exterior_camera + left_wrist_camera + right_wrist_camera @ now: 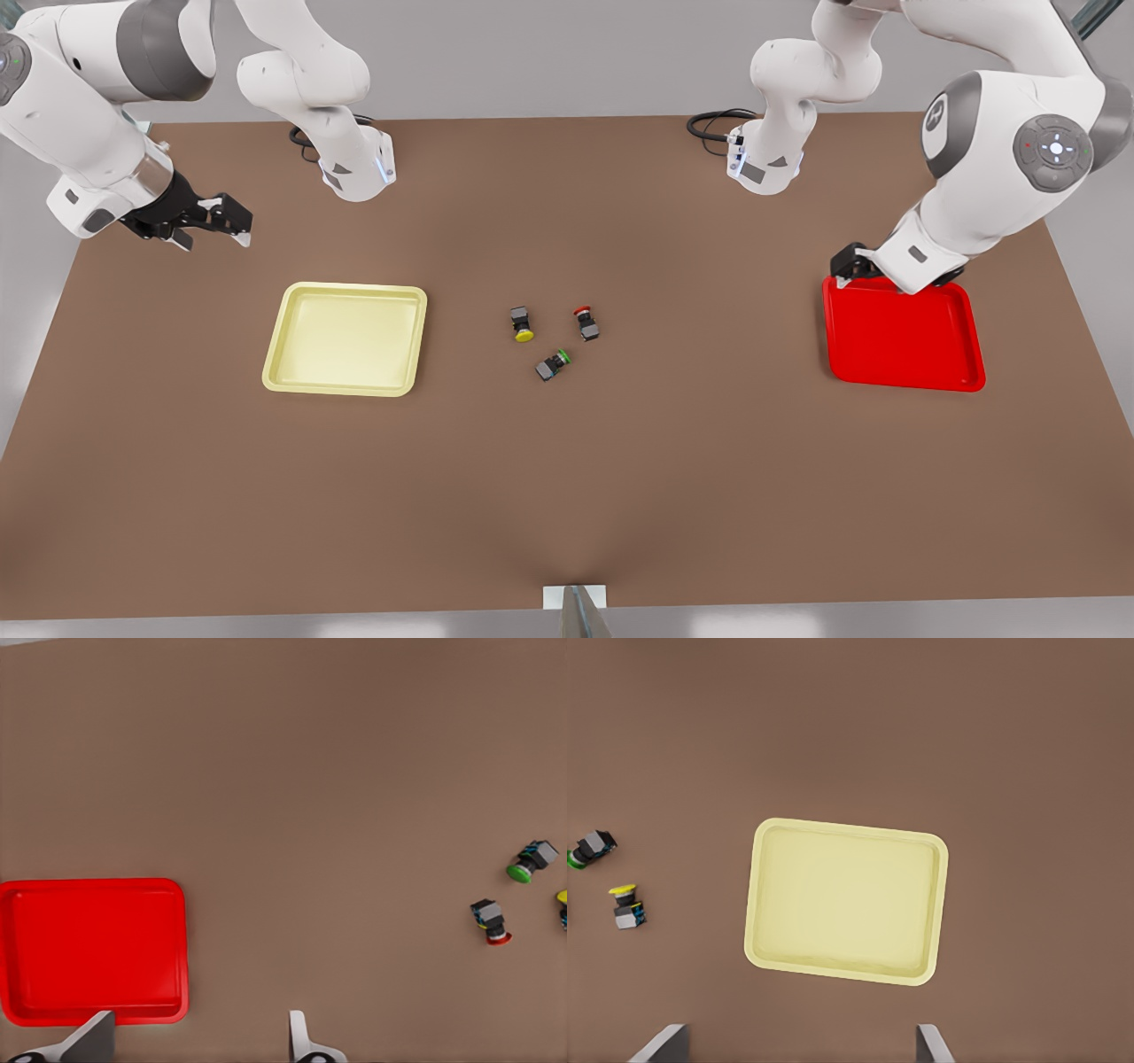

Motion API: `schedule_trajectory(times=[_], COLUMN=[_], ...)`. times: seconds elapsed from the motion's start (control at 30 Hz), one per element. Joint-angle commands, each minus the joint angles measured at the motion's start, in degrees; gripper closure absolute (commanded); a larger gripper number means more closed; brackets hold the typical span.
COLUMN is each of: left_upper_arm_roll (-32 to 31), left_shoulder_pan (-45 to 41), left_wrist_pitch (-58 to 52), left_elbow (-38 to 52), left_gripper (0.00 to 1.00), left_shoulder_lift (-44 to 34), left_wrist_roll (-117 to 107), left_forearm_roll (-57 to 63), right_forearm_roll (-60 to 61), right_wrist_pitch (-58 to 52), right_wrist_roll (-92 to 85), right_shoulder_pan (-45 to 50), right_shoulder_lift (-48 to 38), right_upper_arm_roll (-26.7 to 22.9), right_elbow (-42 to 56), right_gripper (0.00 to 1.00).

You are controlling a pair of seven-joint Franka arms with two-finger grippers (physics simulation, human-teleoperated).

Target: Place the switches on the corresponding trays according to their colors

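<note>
Start of task: nothing sorted. Left claw [852, 266], spread and empty, hovers at the red tray [904, 341]; right claw [208, 221], also spread, near the yellow tray [345, 338]. Yellow switch [523, 324] and red switch [586, 322] lie on the tabletop [567, 496], well apart from both claws.

The scene is lit evenly and diffusely from above. Only faint, soft shadows are cast on the brown table [620, 487], which darkens toward its near edge. Mild glare is seen on the white arm shells. Wrist views are rendered slightly soft.
</note>
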Motion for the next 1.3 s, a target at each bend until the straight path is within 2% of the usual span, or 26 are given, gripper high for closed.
schedule_trajectory(times=[0.0, 0.13, 0.23, 0.3, 0.33, 0.43, 0.53, 0.6, 0.8, 0.87, 1.0, 1.07, 1.1, 1.27], left_upper_arm_roll=[0.00, -0.79, -6.75, -10.27, -12.82, -13.27, -13.27, -13.36, -13.27, -13.27, -13.27, -13.36, -13.36, -13.71], left_shoulder_pan=[0.01, -0.43, -0.78, -0.87, -1.04, -7.63, -14.31, -17.91, -21.61, -22.31, -22.40, -22.40, -22.40, -22.49], left_wrist_pitch=[-0.05, 0.12, 0.39, 0.56, 0.65, 3.99, 9.17, 11.29, 14.54, 15.24, 17.34, 27.10, 28.95, 32.91], left_elbow=[-0.02, -0.10, -0.19, 1.38, 5.33, 16.06, 16.07, 18.17, 20.37, 19.67, 12.73, 0.70, -1.33, -2.65], left_gripper=[0.00, 0.00, 0.00, 0.00, 0.00, 0.00, 0.00, 0.00, 0.00, 0.00, 0.00, 0.00, 0.00, 0.00], left_shoulder_lift=[0.08, 0.87, 2.45, 5.70, 9.65, 19.68, 22.93, 25.30, 30.76, 33.13, 32.17, 27.33, 27.15, 30.49], left_wrist_roll=[-0.07, 0.11, -9.19, -19.55, -25.63, -43.75, -53.50, -59.56, -66.25, -66.34, -66.43, -66.43, -65.29, -56.23], left_forearm_roll=[0.02, -0.50, 0.02, -0.50, -0.24, -0.24, -0.24, -0.50, -0.59, -0.24, 0.02, -0.24, 0.02, 0.02], right_forearm_roll=[0.00, 0.00, 2.81, 2.81, 2.81, 2.81, 2.81, 2.90, 5.19, 5.19, 5.27, 5.36, 5.36, 5.36], right_wrist_pitch=[0.00, -0.09, 1.84, 2.64, 2.81, 2.81, 2.37, 2.99, 4.74, 6.50, 12.65, 13.80, 13.80, 13.80], right_wrist_roll=[0.00, -0.18, 0.09, 2.20, 2.37, 2.37, 2.29, 2.46, 14.85, 17.75, 26.01, 27.25, 28.30, 29.44], right_shoulder_pan=[0.00, -0.09, 0.70, 0.70, 0.70, 0.70, 0.79, 0.79, 0.79, 0.79, 0.79, 0.88, 0.88, 0.79], right_shoulder_lift=[0.00, 0.00, 2.81, 5.88, 6.76, 7.38, 7.20, 7.38, 8.08, 7.91, 7.56, 7.56, 7.47, 7.64], right_upper_arm_roll=[0.00, -0.09, 0.61, 5.35, 6.06, 6.07, 6.15, 7.91, 13.80, 15.20, 19.60, 19.86, 19.86, 19.86], right_elbow=[-0.02, -0.10, 0.95, 2.70, 2.71, 2.27, 2.18, 2.18, 0.86, -0.37, -4.06, -4.67, -4.67, -5.03], right_gripper=[0.00, 0.00, 0.00, 0.00, 0.00, 0.00, 0.00, 0.00, 0.00, 0.00, 0.00, 0.00, 0.00, 0.00])
